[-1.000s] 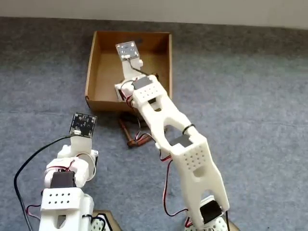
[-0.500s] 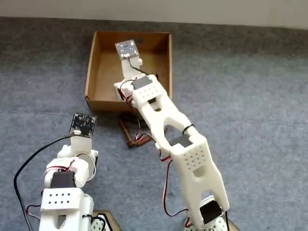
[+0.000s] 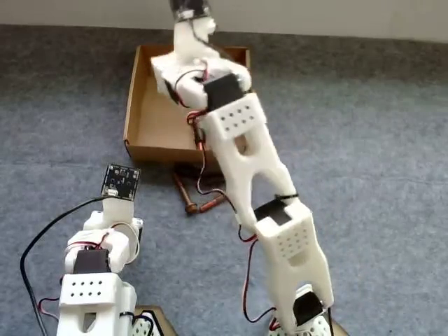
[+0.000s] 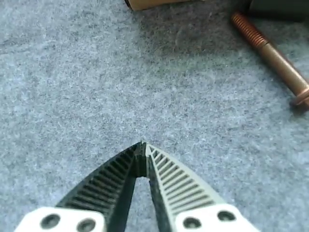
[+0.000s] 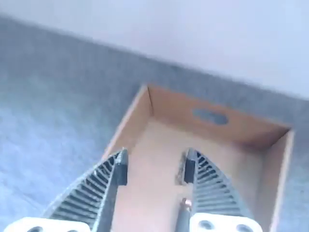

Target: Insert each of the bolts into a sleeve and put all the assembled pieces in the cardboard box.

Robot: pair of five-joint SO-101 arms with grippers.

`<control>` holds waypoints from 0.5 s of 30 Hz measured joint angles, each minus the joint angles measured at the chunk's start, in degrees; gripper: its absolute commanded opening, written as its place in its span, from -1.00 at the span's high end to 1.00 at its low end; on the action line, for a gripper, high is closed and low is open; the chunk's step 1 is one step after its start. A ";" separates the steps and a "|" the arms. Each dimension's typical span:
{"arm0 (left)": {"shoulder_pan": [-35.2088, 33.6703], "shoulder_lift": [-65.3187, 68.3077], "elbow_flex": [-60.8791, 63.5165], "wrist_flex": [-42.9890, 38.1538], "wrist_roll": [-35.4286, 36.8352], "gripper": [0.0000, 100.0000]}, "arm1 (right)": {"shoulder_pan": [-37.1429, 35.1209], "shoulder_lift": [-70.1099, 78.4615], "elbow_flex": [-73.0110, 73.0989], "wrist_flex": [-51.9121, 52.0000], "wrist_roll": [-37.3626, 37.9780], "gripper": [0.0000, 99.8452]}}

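Risen from the cardboard box (image 3: 133,115), our right pincer (image 5: 155,160) is spread; the left pincer (image 4: 143,146) is pressed together. We risk knocking the loose bolt (image 4: 270,55) away if that arm swings back low.

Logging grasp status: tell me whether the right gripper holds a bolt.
No, the right gripper stands open and empty above the cardboard box.

Copper bolt (image 4: 270,55) flat just outside open cardboard box (image 3: 142,98).
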 measured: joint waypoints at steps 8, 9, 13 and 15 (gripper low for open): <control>0.00 0.00 0.00 0.00 0.00 0.96 | 4.48 -2.37 -20.31 17.85 9.05 0.99; 0.00 0.00 0.00 0.00 0.00 0.96 | 5.19 -2.37 -21.63 19.34 10.81 0.99; 0.00 0.00 0.00 0.00 0.00 0.96 | 8.53 -3.25 -23.12 25.49 13.80 0.99; 0.00 0.00 0.00 0.00 0.00 0.96 | 10.29 -4.84 -23.21 26.20 14.07 0.99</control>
